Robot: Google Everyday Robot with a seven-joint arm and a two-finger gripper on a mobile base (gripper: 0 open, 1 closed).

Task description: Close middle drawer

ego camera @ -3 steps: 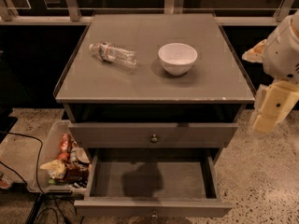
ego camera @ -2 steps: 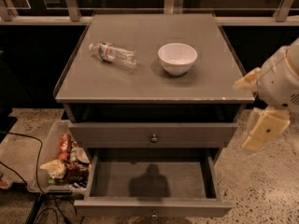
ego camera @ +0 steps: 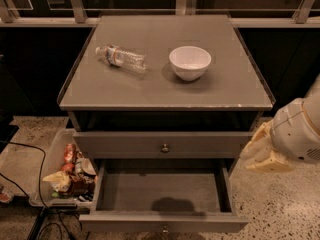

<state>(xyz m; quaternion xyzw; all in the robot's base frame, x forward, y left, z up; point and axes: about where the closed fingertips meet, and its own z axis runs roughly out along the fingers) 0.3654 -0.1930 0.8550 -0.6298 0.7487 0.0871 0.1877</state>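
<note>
The grey-brown cabinet (ego camera: pixel 165 86) has its middle drawer (ego camera: pixel 162 191) pulled far out toward me, its inside empty. Its plain front (ego camera: pixel 125 222) faces me at the bottom of the view, with a small round knob (ego camera: pixel 164 229) at centre. The upper drawer (ego camera: pixel 125 144), with its own knob (ego camera: pixel 165 147), sits nearly shut above it. My cream-coloured gripper (ego camera: pixel 261 155) hangs at the right of the cabinet, level with the upper drawer front, just outside the open drawer's right back corner and apart from it.
A white bowl (ego camera: pixel 190 62) and a plastic bottle (ego camera: pixel 121 57) lying on its side rest on the cabinet top. A clear bin (ego camera: pixel 42 184) with snack packets stands on the floor at the left, with cables (ego camera: pixel 30 154) beside it. Speckled floor lies at the right.
My gripper has moved down and to the left, from beside the cabinet top to beside the drawer fronts. The drawers, bowl and bottle have not moved.
</note>
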